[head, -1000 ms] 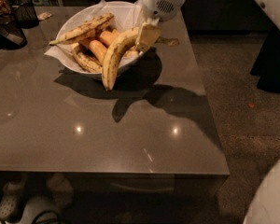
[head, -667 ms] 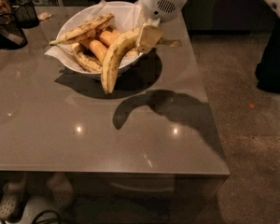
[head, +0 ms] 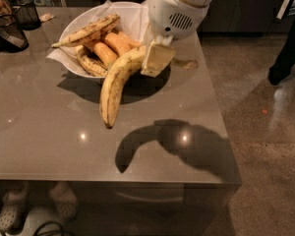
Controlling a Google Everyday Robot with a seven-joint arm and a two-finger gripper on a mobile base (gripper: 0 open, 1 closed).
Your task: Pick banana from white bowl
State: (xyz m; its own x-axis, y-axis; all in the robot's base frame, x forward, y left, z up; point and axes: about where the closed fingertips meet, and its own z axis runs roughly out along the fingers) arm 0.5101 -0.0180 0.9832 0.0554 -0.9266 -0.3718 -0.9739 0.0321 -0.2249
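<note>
Claw pinching the banana by its upper end, holding it raised past the bowl rim over the bench, apparently to clear the other bananas.

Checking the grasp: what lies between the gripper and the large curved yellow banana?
Nothing: in the camera view the gripper, beside the round white bowl, grips the large curved yellow banana directly.

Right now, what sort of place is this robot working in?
Probably a kitchen or office break area: a grey counter, dark cabinets behind it, and a white bowl of fruit, beside which the pincer holds the banana.
</note>
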